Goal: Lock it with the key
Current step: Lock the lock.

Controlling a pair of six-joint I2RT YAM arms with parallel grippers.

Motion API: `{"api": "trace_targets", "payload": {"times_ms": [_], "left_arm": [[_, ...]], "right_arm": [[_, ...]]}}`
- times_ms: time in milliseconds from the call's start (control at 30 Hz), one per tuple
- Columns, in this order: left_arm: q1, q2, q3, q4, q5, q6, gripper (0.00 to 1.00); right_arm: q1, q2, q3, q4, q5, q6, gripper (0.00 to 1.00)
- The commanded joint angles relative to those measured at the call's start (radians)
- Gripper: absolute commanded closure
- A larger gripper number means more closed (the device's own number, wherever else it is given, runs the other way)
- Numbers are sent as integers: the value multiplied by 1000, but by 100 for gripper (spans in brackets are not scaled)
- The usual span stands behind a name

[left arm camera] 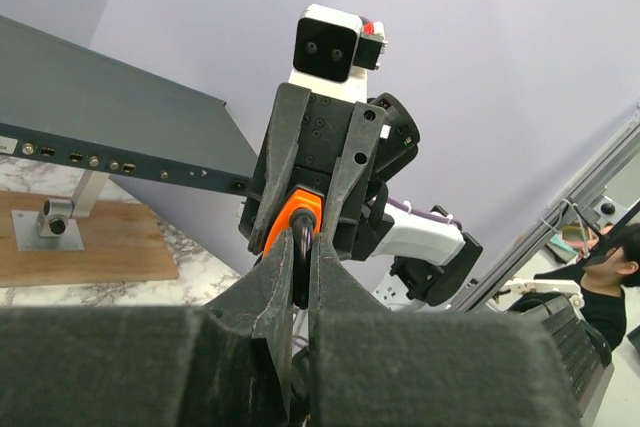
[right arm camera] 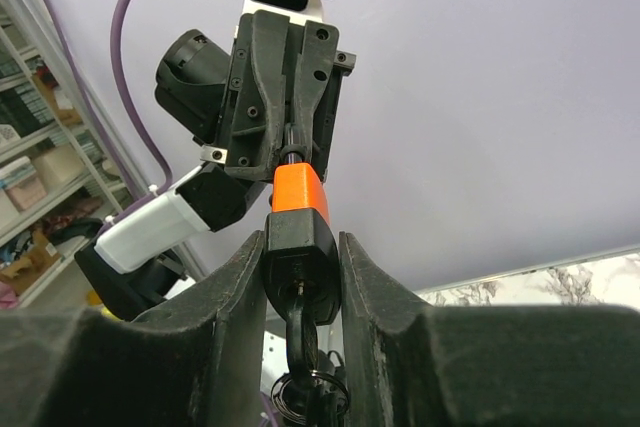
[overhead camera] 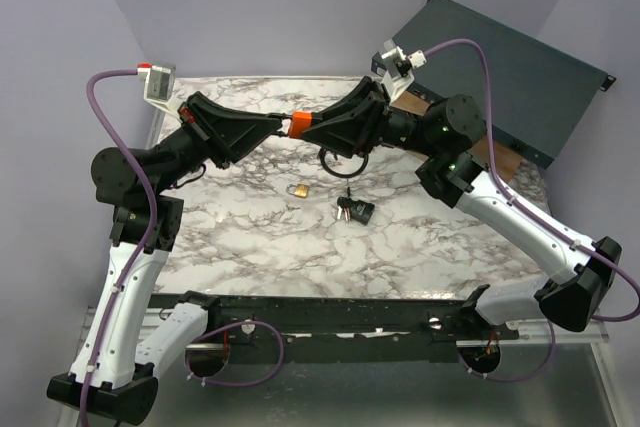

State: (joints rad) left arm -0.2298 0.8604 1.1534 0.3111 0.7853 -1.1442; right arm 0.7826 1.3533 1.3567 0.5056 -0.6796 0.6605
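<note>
An orange and black padlock (overhead camera: 297, 124) hangs in the air between my two grippers above the marble table (overhead camera: 250, 237). My left gripper (overhead camera: 277, 128) is shut on its black shackle (left arm camera: 300, 259), just below the orange part (left arm camera: 292, 213). My right gripper (overhead camera: 322, 130) is shut on the padlock's black body (right arm camera: 298, 247), with the orange part (right arm camera: 297, 188) sticking out beyond the fingers. A black key (right arm camera: 303, 332) sits in the keyhole, and its ring (right arm camera: 305, 399) with more keys hangs below, also seen from above (overhead camera: 345, 161).
A small brass padlock (overhead camera: 297, 190) and a black bunch of keys (overhead camera: 355, 211) lie on the table under the grippers. A dark rack panel (overhead camera: 500, 72) on a wooden board (overhead camera: 503, 159) stands at the back right.
</note>
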Motion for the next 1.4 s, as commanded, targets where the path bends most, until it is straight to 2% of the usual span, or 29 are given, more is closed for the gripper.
{"api": "trace_targets", "payload": {"times_ms": [0, 100, 233, 333, 500, 767, 933, 1167, 1367], "left_arm": [[3, -14, 6, 25, 7, 30, 100], [1, -14, 30, -82, 33, 105, 99], [1, -34, 50, -247, 40, 235, 72], [0, -46, 66, -365, 51, 313, 66], [1, -52, 88, -467, 100, 387, 65], [-29, -59, 130, -540, 202, 502, 61], [-88, -52, 169, -645, 176, 615, 61], [-97, -39, 177, -724, 127, 685, 65], [-97, -19, 177, -748, 132, 667, 63]], "right_arm": [[6, -32, 16, -59, 40, -31, 90], [6, -46, 27, -105, 40, -37, 99], [6, -81, 8, -144, 41, -34, 99], [6, -113, -10, -169, 36, -29, 99], [6, -153, -24, -232, 16, -28, 99], [8, -159, -54, -337, -8, -16, 99], [7, -167, -80, -344, -6, 7, 99], [7, -196, -83, -378, 7, -2, 99], [8, -236, -85, -410, 24, -27, 99]]}}
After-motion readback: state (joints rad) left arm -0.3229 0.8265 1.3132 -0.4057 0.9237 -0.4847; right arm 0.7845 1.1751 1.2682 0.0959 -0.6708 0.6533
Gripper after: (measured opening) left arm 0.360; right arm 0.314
